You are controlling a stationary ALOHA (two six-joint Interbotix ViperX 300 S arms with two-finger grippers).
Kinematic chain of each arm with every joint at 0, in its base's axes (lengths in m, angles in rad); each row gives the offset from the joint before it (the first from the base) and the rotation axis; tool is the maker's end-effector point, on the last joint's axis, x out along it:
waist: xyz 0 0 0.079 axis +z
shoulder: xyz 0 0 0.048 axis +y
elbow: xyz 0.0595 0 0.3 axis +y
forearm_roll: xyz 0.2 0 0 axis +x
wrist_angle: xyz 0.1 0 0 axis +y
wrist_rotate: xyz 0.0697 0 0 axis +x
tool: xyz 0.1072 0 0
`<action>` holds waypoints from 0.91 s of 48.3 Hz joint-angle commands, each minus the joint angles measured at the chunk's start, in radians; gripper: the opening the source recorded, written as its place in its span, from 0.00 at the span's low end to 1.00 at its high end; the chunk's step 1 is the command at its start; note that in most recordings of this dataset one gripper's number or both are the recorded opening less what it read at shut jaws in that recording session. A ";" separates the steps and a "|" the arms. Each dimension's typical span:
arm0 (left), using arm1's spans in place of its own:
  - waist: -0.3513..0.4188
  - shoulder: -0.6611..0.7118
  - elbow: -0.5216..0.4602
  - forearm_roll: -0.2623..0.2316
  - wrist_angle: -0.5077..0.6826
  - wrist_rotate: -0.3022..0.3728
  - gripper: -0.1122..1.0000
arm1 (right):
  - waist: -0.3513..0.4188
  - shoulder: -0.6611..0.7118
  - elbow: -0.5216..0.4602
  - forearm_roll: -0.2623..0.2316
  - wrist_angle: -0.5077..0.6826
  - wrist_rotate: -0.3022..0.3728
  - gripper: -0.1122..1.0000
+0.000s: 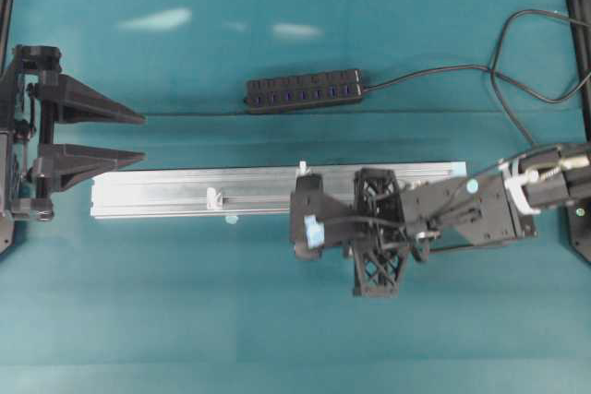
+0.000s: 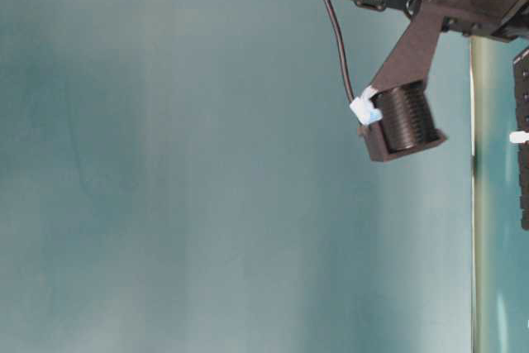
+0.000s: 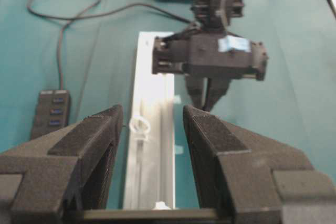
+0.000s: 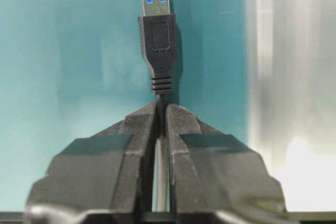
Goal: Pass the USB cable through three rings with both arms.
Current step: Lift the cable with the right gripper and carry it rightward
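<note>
The right pincer [image 4: 161, 109] is clamping the USB cable [image 4: 157, 40] just behind its plug, which is pointing toward twelve o'clock in the wrist view. Overhead, the nearest ring [image 1: 303, 169] is sitting at about eleven o'clock from that pincer, on the rail [image 1: 166, 193]. The left pincer [image 1: 138, 138] is waiting part open and empty, well away at nine o'clock.

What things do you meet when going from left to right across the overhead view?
Left gripper → left end of the silver rail → white ring → USB hub → right gripper → looping black cable.

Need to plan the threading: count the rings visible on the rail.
2 in the overhead view: one ring left of the rail's middle, one at its far edge; the right gripper may hide the third.
</note>
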 commanded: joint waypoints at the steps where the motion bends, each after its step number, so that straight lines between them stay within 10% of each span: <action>1: 0.002 -0.002 -0.020 0.002 -0.011 -0.003 0.56 | 0.032 -0.034 -0.032 -0.026 0.034 -0.020 0.02; 44: 0.002 -0.003 -0.020 0.002 -0.011 -0.008 0.56 | 0.009 -0.210 -0.206 -0.253 0.453 -0.098 0.02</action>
